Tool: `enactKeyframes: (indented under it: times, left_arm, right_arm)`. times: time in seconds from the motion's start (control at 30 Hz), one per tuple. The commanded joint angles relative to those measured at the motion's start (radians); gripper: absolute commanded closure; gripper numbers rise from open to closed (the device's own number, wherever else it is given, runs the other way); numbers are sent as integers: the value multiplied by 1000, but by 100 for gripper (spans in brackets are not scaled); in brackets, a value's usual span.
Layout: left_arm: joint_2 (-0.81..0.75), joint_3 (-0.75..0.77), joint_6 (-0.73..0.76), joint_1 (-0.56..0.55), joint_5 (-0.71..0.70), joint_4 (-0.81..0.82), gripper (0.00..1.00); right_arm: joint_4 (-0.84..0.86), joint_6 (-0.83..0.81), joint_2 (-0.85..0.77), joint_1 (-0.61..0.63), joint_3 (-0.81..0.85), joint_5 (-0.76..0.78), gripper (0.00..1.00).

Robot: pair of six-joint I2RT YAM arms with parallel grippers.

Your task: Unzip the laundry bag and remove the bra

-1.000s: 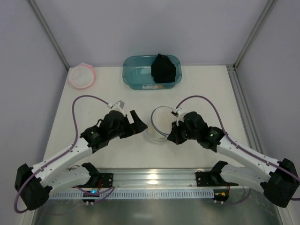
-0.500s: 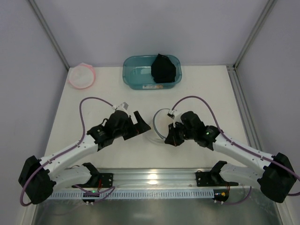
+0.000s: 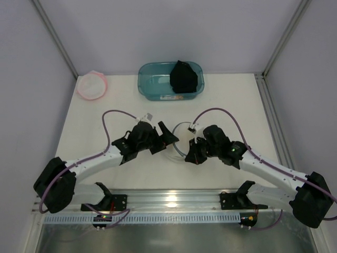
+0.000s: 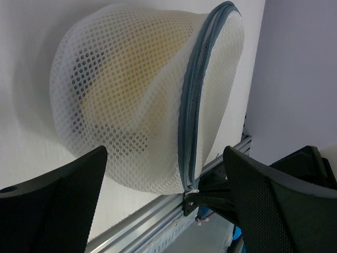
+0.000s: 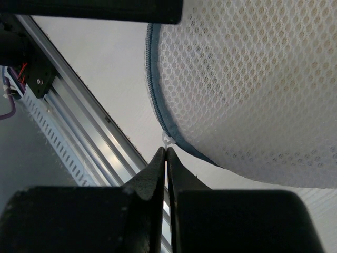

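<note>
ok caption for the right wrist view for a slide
right jaws shut on the white zipper pull at the grey-blue rim of the mesh laundry bag

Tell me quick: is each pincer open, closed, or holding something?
Left pincer: open, holding nothing.
Right pincer: closed on the zipper pull of the laundry bag.

Two round mesh bags are on the one desk (image 3: 237, 105): one laundry bag (image 3: 179, 139) with a grey-blue rim at the centre, and one pink-rimmed bag (image 3: 91, 86) out at 10 o'clock. One teal tub (image 3: 152, 87) sits at 12 o'clock, with one black garment (image 3: 183, 77) in it. There are two robot arms, the left arm (image 3: 95, 162) at 7 o'clock and the right arm (image 3: 268, 168) at 5 o'clock. Each carries one gripper, so two: the left gripper (image 4: 163, 158) and the right gripper (image 5: 167, 150). Two purple cables loop above them, one (image 3: 113, 115) per arm (image 3: 224, 110).
</note>
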Motion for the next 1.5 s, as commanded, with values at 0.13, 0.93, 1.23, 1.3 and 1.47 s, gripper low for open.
enactKeyframes:
  times: [0.13, 0.93, 1.23, 1.3, 1.47]
  left_arm:
    - [133, -16, -78, -42, 46, 306, 43]
    - [12, -63, -56, -44, -29, 182, 100]
    - [-20, -96, -61, -44, -34, 187, 46]
    - [-34, -101, -59, -44, -39, 178, 14]
    - [-109, -95, -45, -51, -87, 100, 1]
  right_arm:
    - [25, -13, -10, 5, 9, -13, 96]
    - [-217, 64, 10, 5, 76, 428, 96]
    - [-253, 96, 72, 5, 98, 588, 96]
    - [-263, 101, 82, 7, 110, 626, 96]
    - [-293, 110, 105, 7, 133, 732, 96]
